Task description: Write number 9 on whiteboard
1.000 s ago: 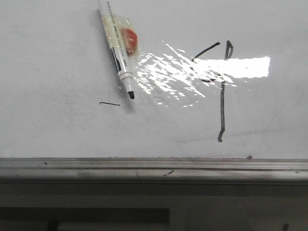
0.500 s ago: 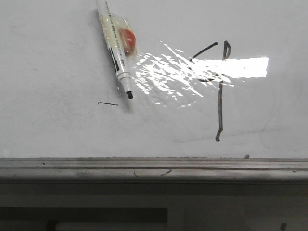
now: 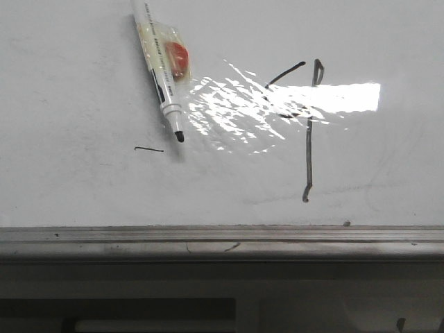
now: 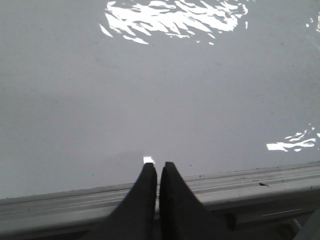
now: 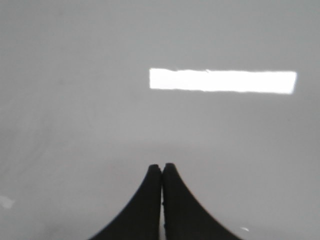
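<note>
Black-tipped marker (image 3: 161,76) and a stray dash (image 3: 148,149) lie left of the number 9 (image 3: 305,125), whose stem runs near-far on the whiteboard (image 3: 69,83). Left gripper (image 4: 158,166) and right gripper (image 5: 162,167) are both closed, empty.

Unclear workspace, whiteboard (image 3: 83,187), marker (image 3: 158,66)

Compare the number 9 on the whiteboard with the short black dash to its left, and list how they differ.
Size: the number 9 is far larger than the short dash.
Shape: the 9 has an open curved hook joined to a long stem with a small foot; the dash is one nearly flat stroke.
Place: the 9's hook crosses the glare patch, while the dash lies beside the marker tip, clear of glare.
Both are thin black marks on the whiteboard.
</note>
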Controlling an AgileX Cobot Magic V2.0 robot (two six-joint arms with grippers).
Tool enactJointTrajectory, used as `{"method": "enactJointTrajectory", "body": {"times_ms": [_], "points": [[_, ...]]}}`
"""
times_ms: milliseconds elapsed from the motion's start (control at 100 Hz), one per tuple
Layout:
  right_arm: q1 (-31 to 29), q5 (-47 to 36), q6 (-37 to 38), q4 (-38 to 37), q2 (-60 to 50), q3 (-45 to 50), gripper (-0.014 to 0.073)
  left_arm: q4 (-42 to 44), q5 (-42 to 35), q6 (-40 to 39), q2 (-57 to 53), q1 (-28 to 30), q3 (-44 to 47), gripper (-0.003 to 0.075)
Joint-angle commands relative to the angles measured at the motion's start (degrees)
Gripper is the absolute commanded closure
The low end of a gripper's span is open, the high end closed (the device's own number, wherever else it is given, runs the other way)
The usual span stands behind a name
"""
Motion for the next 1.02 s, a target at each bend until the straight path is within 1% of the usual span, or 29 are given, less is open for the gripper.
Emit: {"method": "enactJointTrajectory", "body": {"times_ms": [0, 140, 230, 450, 630, 1010], "points": [[-1.01, 0.0, -0.79, 0.51, 0.34, 1.45, 0.0655, -0.27, -2.94, -0.33, -1.53, 0.13, 1.21, 0.0741], [-1.01, 7.85, -0.79, 0.51, 0.34, 1.45, 0.0655, -0.27, -2.94, -0.33, -1.53, 0.13, 1.21, 0.0741], [-1.01, 15.82, -0.94, 0.51, 0.34, 1.55, 0.0655, -0.27, -2.94, -0.33, -1.53, 0.13, 1.21, 0.0741], [-1.01, 15.2, -0.94, 0.66, -1.65, 1.56, 0.0655, -0.27, -2.94, -0.33, -1.53, 0.13, 1.21, 0.0741], [-1.01, 15.2, -0.94, 0.66, -6.54, 1.56, 0.0655, -0.27, -2.94, -0.33, -1.53, 0.13, 1.21, 0.0741], [-1.1, 14.93, -0.94, 0.66, -6.41, 1.56, 0.0655, -0.27, -2.94, -0.33, -1.53, 0.13, 1.21, 0.0741]]}}
